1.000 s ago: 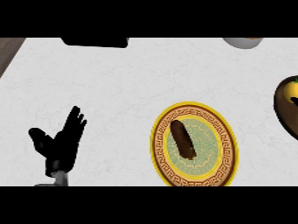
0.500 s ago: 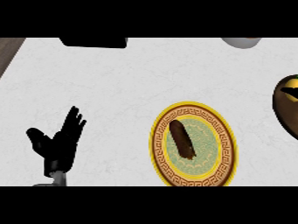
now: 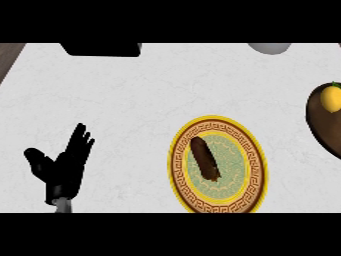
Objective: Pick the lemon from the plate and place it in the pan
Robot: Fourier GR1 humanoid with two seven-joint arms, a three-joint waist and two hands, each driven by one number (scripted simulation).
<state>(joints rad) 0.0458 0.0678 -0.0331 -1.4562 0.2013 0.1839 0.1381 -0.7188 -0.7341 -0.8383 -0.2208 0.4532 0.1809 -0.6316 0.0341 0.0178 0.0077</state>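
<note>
The robot's left hand (image 3: 64, 167) stands at the lower left of the counter (image 3: 129, 100), coming up from the near edge on a short stretch of grey forearm. It is fully open: the fingers are straight and point away from the robot, the thumb is spread out to the left, and it has hold of nothing. It is resting there, well apart from everything else on the counter.

The lemon (image 3: 333, 97) is over at the far right, lying inside the pan (image 3: 335, 135). It sits in the upper part of the pan's dark brown interior, bright yellow, with a small touch of green at its top end. The right edge of the view cuts the pan off, so only its left portion shows.

Between the hand and the pan, nearer the robot, is the plate (image 3: 179, 165). It has a yellow rim, a patterned brown band and a pale green centre. A dark brown elongated item (image 3: 205, 158) lies on the plate's middle, tilted slightly from upright.

Along the far edge of the pale marbled counter there is a black object (image 3: 101, 49) towards the left and a pale rounded object (image 3: 270, 47) towards the right, both cut off by the view.
</note>
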